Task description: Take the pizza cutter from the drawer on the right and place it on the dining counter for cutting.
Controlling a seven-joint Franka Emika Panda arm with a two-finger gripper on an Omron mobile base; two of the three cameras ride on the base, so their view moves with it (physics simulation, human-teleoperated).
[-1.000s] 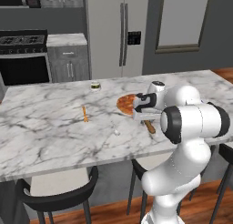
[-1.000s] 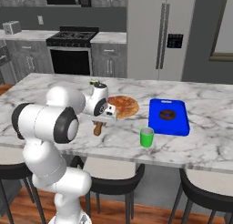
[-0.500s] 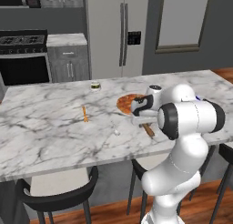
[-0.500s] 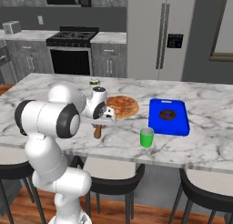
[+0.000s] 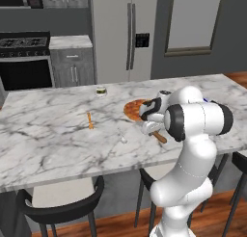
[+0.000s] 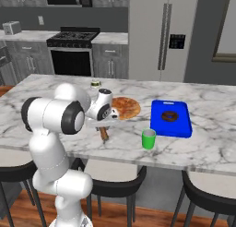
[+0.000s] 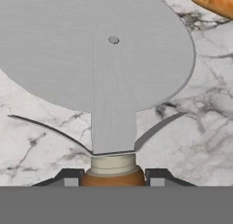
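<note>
White arm with dark joints, rising from the base and folded forward at the elbow so that the forearm reaches over the dining counter (image 5: 58, 135) edge. Wrist bent, hand held low just above the marble. Gripper (image 5: 150, 129) seen at the front of the forearm in the left base view, and beside the elbow in the right base view (image 6: 104, 124). Hand view: both dark fingertips (image 7: 68, 176) pressed against the wooden handle of the pizza cutter (image 7: 104, 77), jaws closed on it.
</note>
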